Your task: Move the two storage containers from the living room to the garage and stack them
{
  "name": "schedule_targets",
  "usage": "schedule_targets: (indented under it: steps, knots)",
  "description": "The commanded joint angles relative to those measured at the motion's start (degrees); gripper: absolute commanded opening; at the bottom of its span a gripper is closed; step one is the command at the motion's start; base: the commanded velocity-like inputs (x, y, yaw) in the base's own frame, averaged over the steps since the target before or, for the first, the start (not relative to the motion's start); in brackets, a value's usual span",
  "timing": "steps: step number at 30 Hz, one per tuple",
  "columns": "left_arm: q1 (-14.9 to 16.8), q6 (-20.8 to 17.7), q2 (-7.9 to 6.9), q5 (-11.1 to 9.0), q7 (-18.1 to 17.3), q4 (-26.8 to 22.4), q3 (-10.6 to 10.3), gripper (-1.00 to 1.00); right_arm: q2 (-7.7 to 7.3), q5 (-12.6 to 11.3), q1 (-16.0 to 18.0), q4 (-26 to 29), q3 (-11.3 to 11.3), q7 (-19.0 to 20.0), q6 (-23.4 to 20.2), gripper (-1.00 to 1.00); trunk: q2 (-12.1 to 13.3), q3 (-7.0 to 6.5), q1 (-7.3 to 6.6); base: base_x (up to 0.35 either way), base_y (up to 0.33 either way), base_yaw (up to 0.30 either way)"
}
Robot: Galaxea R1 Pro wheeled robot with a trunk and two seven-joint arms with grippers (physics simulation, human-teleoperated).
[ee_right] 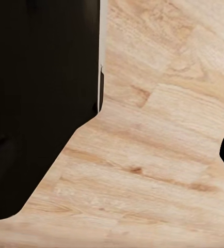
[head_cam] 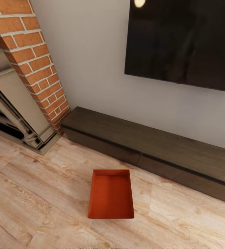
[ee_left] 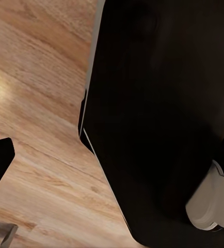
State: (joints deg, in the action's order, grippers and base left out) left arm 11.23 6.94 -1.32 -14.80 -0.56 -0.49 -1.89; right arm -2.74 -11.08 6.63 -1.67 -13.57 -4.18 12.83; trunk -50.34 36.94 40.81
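A: Storage container (head_cam: 111, 194), orange-red and open-topped, sits on the light wood plank floor (head_cam: 29, 193) of the living room, just in front of the long dark bench (head_cam: 153, 145) and below the black wall screen (head_cam: 185, 41); the brick fireplace (head_cam: 33, 58) stands off to the robot's left.

B: Its bearing?

A: Straight ahead and low, near the head view's midline; the long axis runs away from the robot toward the bench, so the short near wall faces it. Neither arm looks nearer; a two-armed grasp of the long sides seems likely.

B: And the grippers?

A: Both wrist views show plank floor beside the robot's dark body; whether either gripper is spread or pressed together cannot be told
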Motion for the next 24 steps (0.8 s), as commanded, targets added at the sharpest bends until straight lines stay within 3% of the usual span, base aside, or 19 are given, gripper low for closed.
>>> schedule_targets:
  steps: [1,24]
  knots:
    - [0.02,0.18,0.00,-0.40,-0.06,0.05,-0.22,1.00,0.06,-0.52,0.08,-0.18,-0.49,-0.04,0.32,1.00,-0.03,0.13,0.00,0.000,0.000,-0.066]
    - [0.02,0.18,0.00,-0.40,-0.06,0.05,-0.22,1.00,0.39,-0.43,0.09,-0.18,-0.56,-0.20,0.62,1.00,-0.03,1.91,0.00,0.000,0.000,-0.064]
